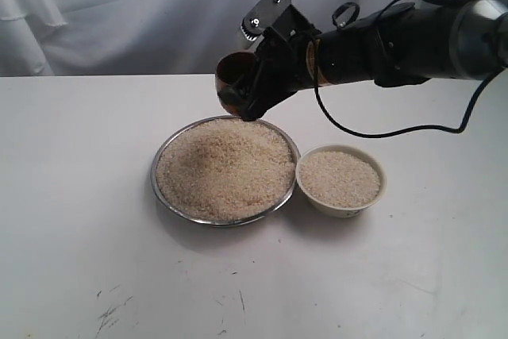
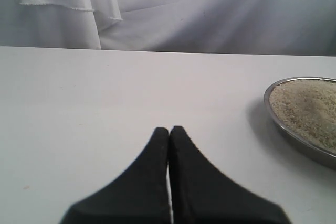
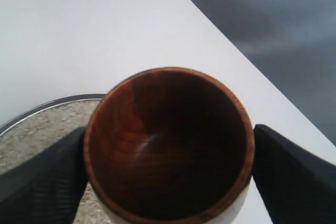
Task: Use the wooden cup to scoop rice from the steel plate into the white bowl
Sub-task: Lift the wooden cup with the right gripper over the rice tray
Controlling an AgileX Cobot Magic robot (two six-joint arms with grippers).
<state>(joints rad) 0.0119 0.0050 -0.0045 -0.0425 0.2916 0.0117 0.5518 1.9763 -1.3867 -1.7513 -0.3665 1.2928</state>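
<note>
Right fingers clamp empty wooden cup; left fingers together; steel plate partly cut off

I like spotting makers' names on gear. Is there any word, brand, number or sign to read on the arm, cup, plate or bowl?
No readable text in any view.
The wooden cup, steel plate and white bowl show no lettering that I can make out.
The black arm shows no label.
The dark scuffs on the table are scratches, not writing.
</note>
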